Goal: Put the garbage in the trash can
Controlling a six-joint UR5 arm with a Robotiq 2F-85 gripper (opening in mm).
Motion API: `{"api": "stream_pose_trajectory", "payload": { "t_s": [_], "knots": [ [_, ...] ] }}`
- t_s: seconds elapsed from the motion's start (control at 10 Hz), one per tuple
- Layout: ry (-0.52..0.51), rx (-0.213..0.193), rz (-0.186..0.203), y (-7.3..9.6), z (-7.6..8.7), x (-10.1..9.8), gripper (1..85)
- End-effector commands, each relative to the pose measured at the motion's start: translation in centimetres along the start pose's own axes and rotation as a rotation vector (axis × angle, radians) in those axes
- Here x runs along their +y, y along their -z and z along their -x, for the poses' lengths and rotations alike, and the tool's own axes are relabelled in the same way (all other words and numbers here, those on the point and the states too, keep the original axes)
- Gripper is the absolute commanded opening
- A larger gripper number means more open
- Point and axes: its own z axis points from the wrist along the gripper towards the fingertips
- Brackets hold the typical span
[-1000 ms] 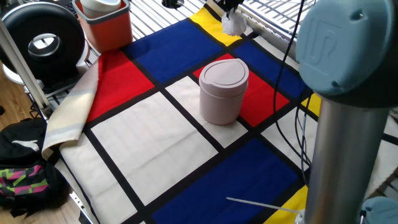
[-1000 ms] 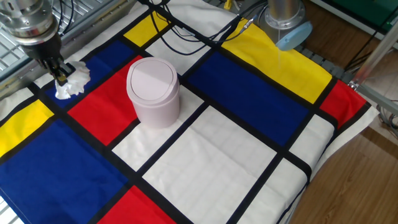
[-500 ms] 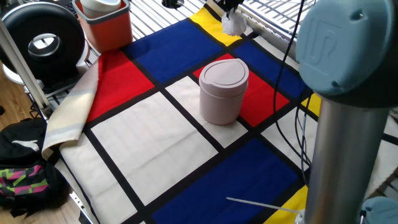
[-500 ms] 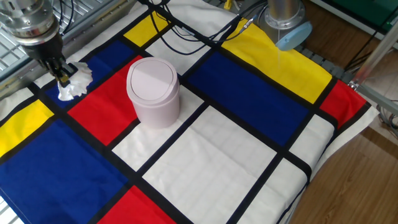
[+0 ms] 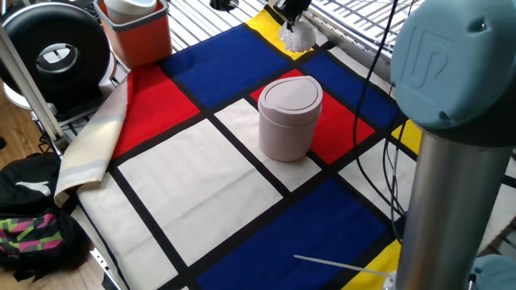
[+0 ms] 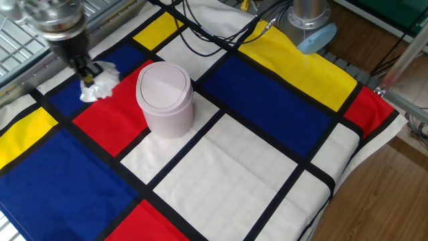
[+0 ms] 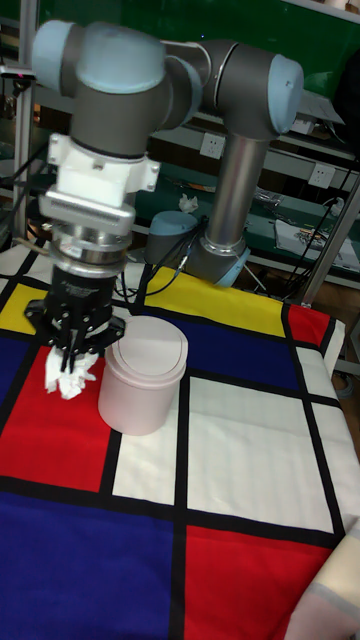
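Observation:
The garbage (image 6: 100, 82), a crumpled white tissue wad, hangs in my gripper (image 6: 87, 72), which is shut on its top. It is lifted well above the cloth, left of the trash can (image 6: 165, 98). That can is a pale pink cylinder with a rounded swing lid, standing upright mostly on a white patch. In one fixed view the garbage (image 5: 297, 35) sits beyond the trash can (image 5: 289, 117), near the far edge. From the tall fixed view, my gripper (image 7: 72, 357) holds the garbage (image 7: 70, 374) close beside the trash can (image 7: 142, 372).
A red-orange square bin (image 5: 137, 31) with a white insert stands at the far corner. Black cables (image 6: 214, 30) lie across the cloth near the arm's base (image 6: 306, 20). A black bag (image 5: 32, 213) lies on the floor. A metal grid (image 5: 355, 20) borders the table.
My gripper has carried the garbage up and toward the trash can. The can has not moved.

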Motion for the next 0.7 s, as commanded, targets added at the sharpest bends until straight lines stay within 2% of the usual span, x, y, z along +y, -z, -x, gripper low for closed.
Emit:
{"api": "stream_pose_trajectory", "payload": {
  "t_s": [0.0,0.2,0.6],
  "knots": [
    [-0.083,-0.013,-0.009,1.9,-2.9,3.7,1.0],
    [-0.113,-0.008,-0.02,2.9,-3.7,5.5,1.0],
    [-0.141,-0.013,-0.033,3.2,-4.6,6.7,1.0]
  ]
}}
